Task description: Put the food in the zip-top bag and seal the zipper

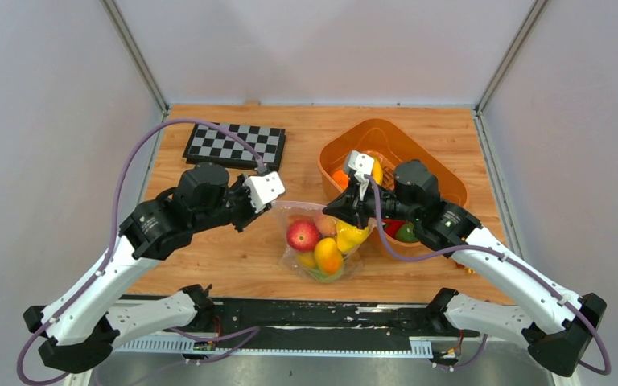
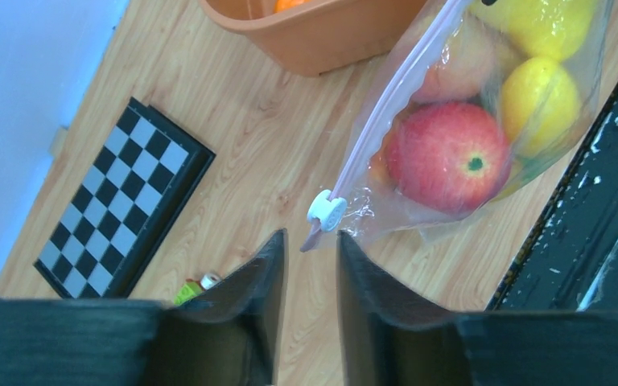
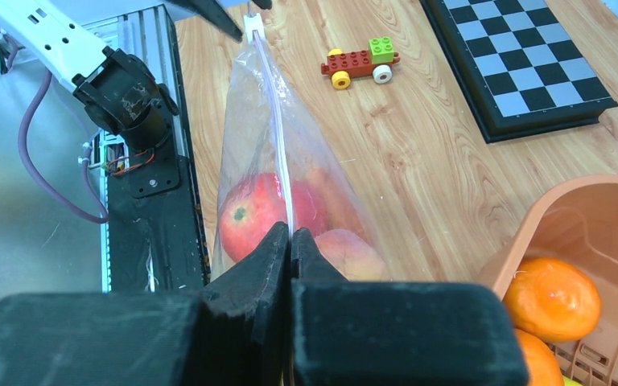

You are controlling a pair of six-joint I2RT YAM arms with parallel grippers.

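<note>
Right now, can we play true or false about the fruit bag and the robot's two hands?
1. The red apple is inside the zip-top bag. True.
2. The right gripper is open and touches nothing. False: it is shut on the bag, right at the zipper.
3. The checkerboard lies inside the orange tub. False: it lies flat on the table, apart from the tub.
4. The left gripper has its jaws apart, and the white slider sits just past its tips, not between them. True.
</note>
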